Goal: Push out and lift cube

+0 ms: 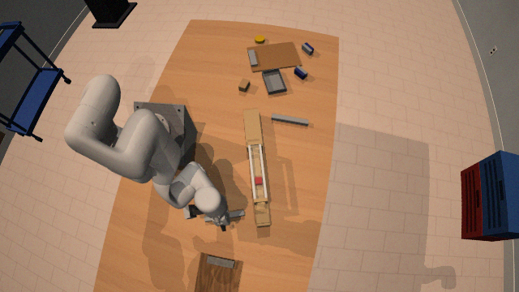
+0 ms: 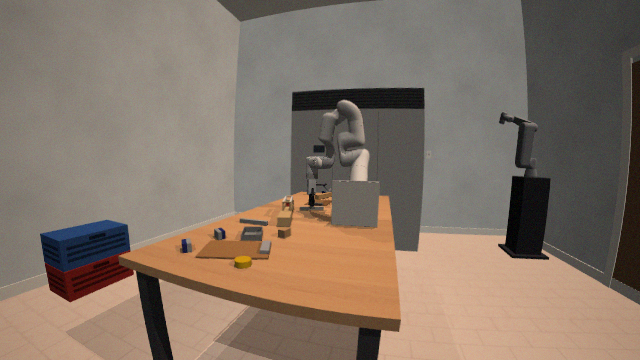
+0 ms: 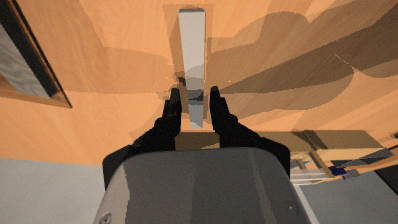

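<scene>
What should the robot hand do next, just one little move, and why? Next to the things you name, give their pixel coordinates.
I think it should go down a tiny bit. The gripper (image 1: 222,221) (image 2: 312,204) (image 3: 195,97) is open, with one finger on each side of the long gray bar (image 1: 238,214) (image 2: 306,208) (image 3: 192,42), and isn't pinching it.
</scene>
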You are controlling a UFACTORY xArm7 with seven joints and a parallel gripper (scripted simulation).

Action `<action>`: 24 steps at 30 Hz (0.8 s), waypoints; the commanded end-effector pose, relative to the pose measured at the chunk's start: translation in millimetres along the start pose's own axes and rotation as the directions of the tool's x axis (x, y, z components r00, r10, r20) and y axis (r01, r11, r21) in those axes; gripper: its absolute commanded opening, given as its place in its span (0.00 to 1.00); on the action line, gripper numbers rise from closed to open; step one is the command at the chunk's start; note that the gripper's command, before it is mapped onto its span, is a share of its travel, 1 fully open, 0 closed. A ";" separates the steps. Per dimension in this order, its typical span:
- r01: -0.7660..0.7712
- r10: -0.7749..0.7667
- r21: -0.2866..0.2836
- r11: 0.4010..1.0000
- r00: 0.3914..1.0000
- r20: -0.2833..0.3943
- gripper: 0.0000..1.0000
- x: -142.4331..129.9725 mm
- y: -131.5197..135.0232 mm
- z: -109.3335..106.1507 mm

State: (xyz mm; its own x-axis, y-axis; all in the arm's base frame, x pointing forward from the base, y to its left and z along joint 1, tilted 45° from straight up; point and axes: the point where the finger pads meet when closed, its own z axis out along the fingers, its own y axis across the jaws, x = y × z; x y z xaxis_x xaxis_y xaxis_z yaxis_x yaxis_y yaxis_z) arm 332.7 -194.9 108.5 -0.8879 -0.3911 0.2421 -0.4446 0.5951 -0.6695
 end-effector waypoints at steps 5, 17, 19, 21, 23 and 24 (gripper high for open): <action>0.000 0.000 0.000 1.000 1.000 0.001 0.38 -0.6 -0.3 10.9; 0.000 0.000 0.000 1.000 1.000 0.001 0.38 -0.6 -0.3 24.2; 0.000 0.000 0.000 1.000 1.000 0.001 0.38 -0.6 -0.3 24.2; 0.000 0.000 0.000 1.000 1.000 0.001 0.38 -0.6 -0.3 24.2; 0.000 0.000 0.000 1.000 1.000 0.001 0.38 -0.6 -0.3 24.2; 0.000 0.000 0.000 1.000 1.000 0.001 0.38 -0.6 -0.3 24.2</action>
State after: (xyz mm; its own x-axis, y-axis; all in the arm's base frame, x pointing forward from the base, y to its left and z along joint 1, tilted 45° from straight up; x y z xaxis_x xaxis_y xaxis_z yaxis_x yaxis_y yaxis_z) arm 335.3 -212.3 91.2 -0.8883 -0.3902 0.2422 -0.4442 0.5958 -0.6691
